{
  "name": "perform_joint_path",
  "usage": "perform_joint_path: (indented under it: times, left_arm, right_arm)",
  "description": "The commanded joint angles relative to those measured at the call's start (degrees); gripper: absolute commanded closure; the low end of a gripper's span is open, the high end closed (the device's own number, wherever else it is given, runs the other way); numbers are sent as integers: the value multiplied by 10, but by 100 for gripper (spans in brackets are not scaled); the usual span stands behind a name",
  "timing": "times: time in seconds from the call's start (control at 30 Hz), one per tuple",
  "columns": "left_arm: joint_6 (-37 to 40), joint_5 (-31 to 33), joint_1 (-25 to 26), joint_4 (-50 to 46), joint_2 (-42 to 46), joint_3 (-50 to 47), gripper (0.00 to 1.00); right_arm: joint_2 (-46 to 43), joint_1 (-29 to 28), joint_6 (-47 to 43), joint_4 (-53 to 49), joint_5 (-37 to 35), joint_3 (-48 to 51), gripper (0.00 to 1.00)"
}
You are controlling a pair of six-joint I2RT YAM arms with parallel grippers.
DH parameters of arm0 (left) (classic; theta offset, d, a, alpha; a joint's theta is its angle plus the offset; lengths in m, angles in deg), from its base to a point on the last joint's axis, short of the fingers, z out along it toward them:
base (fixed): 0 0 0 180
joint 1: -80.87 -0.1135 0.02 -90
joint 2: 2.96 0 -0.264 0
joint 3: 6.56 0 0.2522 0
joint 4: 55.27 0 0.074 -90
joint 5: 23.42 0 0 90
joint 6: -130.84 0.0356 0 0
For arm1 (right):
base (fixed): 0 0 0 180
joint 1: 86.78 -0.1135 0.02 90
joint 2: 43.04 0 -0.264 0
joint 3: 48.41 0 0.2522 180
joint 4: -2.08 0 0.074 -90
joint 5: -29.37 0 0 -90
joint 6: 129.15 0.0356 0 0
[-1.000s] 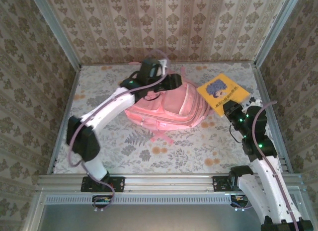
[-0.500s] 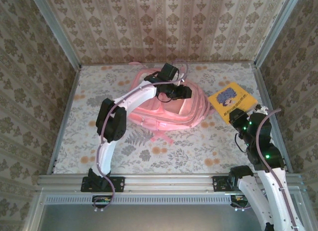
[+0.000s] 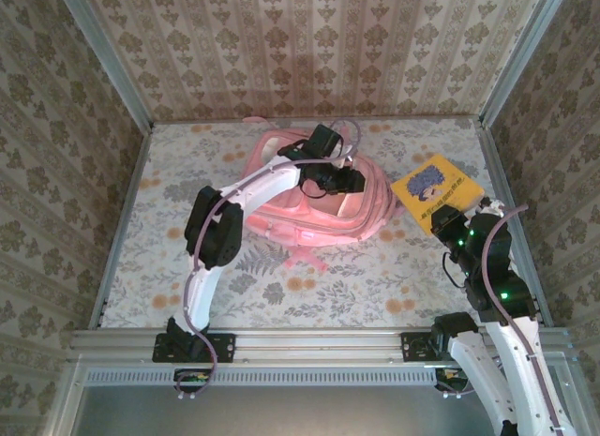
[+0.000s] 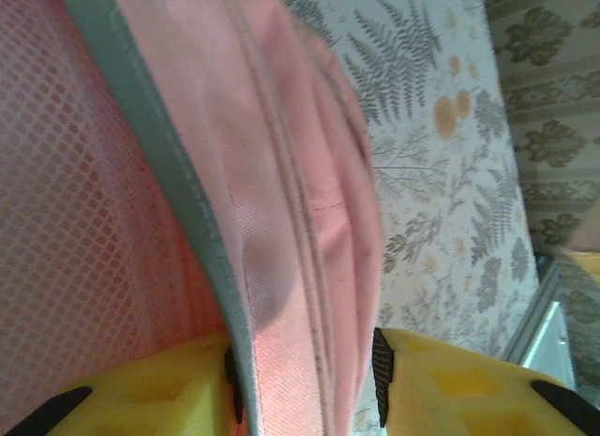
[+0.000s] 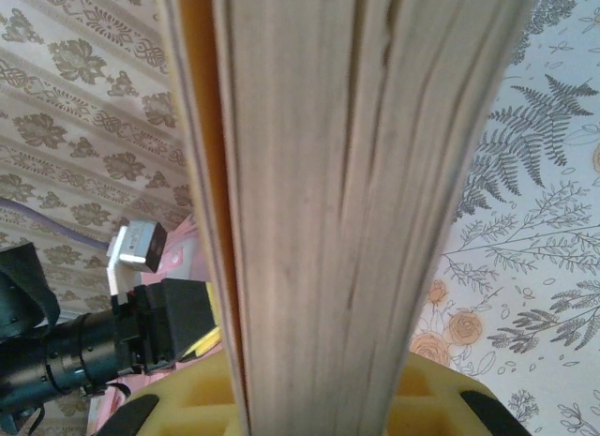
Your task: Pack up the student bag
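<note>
The student bag point(image 3: 319, 225) lies flat, pink, mid-bench toward the far wall, with its lighter front pockets facing the near side and one strap point(image 3: 305, 259) trailing toward the arms. The left pincer point(image 3: 345, 181) sits on top of its right-hand part, the arm reaching across the bag from the left. In the left wrist view that pincer point(image 4: 307, 389) is narrowing onto a fold of the bag's fabric point(image 4: 281, 173). The pink cloth and its grey trim point(image 4: 159, 155) fill the gap, with a black pad point(image 4: 382, 389) closing in on each side. The pink mesh lining point(image 4: 75, 220) shows left of the trim. The bag's opening is mostly covered by the left arm from above, so I can't tell how wide it gapes or what's inside. A yellow book point(image 3: 433, 185) is just right of the bag, apart from it and tilted. The right pincer point(image 3: 452, 218) is clamped on its near corner, which is hidden under the fingers. The cover has a dark blue picture, too small to read. In the right wrist view the book point(image 5: 356, 173) stands edge-on between the yellow fingers of the right pincer point(image 5: 314, 398), with its page block blocking the middle. The floral bench point(image 3: 356, 286) carries everything, with wallpapered walls point(image 3: 309, 42) around it.
</note>
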Motion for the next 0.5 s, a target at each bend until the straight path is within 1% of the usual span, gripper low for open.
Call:
perform_joint_path:
  times: [0.0,0.2,0.23,0.37,0.47]
  left_arm:
    - [18,35,5,-44,-21,26,59]
    - [35,98,17,-107,-52,81,68]
    - [39,108,19,-117,-55,91,71]
    - [58,155,24,-159,-71,126,85]
    - [74,178,23,-176,-68,138,99]
  right_arm:
    - [-12,-3,2,53,-1,-2,100]
    - [-12,-3,8,55,4,4,100]
    - [-13,-3,9,55,5,5,100]
    - [-13,-2,17,52,12,4,100]
    - [-14,-2,19,45,16,-5,100]
